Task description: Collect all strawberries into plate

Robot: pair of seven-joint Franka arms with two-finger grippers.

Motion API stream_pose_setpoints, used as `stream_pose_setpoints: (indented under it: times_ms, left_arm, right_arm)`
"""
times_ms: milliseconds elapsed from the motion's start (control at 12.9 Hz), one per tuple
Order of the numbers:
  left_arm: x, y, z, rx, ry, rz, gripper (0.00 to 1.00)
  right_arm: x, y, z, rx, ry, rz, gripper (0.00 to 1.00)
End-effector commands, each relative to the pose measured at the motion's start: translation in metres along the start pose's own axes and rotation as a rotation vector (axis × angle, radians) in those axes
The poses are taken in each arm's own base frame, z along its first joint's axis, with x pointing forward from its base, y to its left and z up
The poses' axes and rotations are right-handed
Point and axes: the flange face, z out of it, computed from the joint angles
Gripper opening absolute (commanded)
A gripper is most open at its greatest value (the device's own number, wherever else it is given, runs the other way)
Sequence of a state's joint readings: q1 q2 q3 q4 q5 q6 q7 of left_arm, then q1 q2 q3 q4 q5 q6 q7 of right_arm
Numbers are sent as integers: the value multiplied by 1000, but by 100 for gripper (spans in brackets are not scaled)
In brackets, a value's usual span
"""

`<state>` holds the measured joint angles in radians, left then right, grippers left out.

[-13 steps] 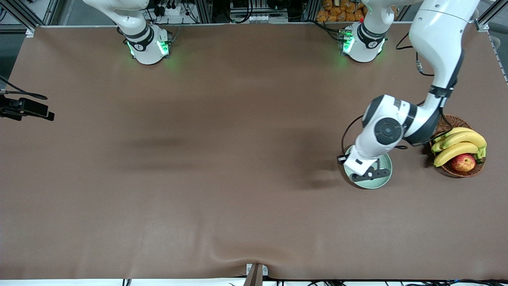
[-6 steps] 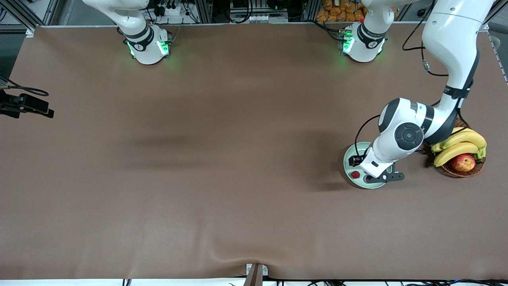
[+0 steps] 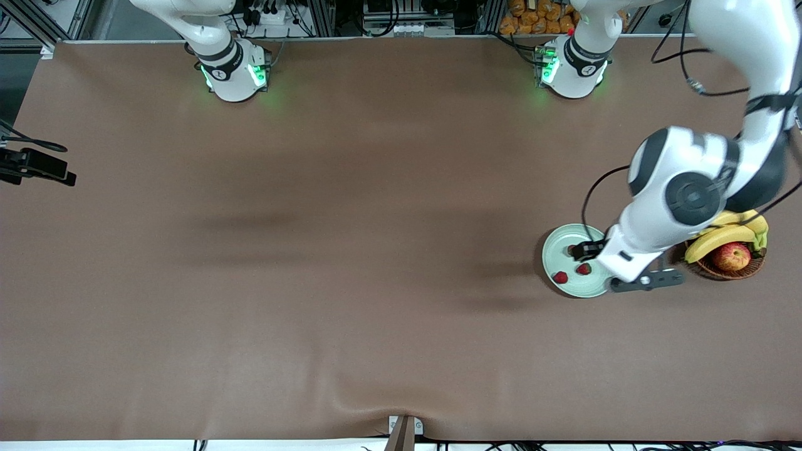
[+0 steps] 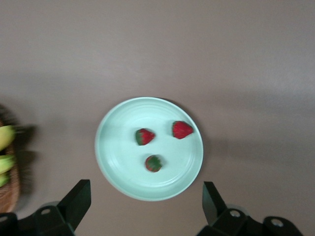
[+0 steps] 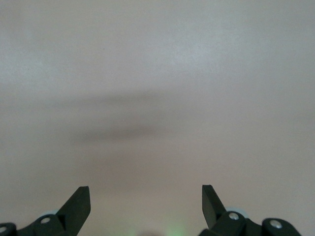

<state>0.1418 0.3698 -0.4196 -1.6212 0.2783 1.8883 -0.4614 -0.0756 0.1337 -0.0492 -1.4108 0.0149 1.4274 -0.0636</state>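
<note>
**Ana:** Brown matting covers the whole worktop (image 3: 313,250). Taking twelve o'clock as toward the robots' bases, where is the plate?

**Ben:** The plate (image 3: 546,257) lies at between three and four o'clock from the worktop's centre. A wicker basket (image 3: 720,270) holding bananas (image 3: 720,237) and an apple (image 3: 731,255) sits near it, at its three o'clock.

**Ana:** And the strawberries?

**Ben:** All three strawberries (image 4: 144,136) lie on the plate, close together but not touching. In the front view, two sit between the plate's six and eight o'clock. The arm partly hides the third.

**Ana:** What about the left end effector?

**Ben:** The left end effector (image 4: 146,186) hangs over the plate with its fingers spread wide and nothing between them. The right end effector (image 5: 145,189) waits over bare worktop, just as wide open and also empty.

**Ana:** So the collecting looks finished. If a berry needed moving, how would it handle?

**Ben:** I'd expect it to be very light and small, perhaps soft, and likely to roll on the smooth glaze. I'd pinch it gently across the widest part of the red body, just below the leafy top, coming straight down. Grabbing the tapered tip risks squirting it out.
</note>
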Motion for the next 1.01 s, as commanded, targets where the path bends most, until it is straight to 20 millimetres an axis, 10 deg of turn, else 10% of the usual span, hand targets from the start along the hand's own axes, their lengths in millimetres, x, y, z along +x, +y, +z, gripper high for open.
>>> stream_pose_setpoints:
  times_ms: [0, 542, 929]
  left_arm:
    - [-10, -10, -64, -20, 3, -28, 100]
    - [-52, -32, -184, -74, 56, -79, 100]
    - [-72, -101, -210, -149, -10, 21, 100]
  right_arm:
    - [-9, -3, -6, -14, 1, 39, 100]
    - [-14, -10, -2, -16, -46, 84, 100]
    - [-14, -15, -2, -16, -47, 73, 100]
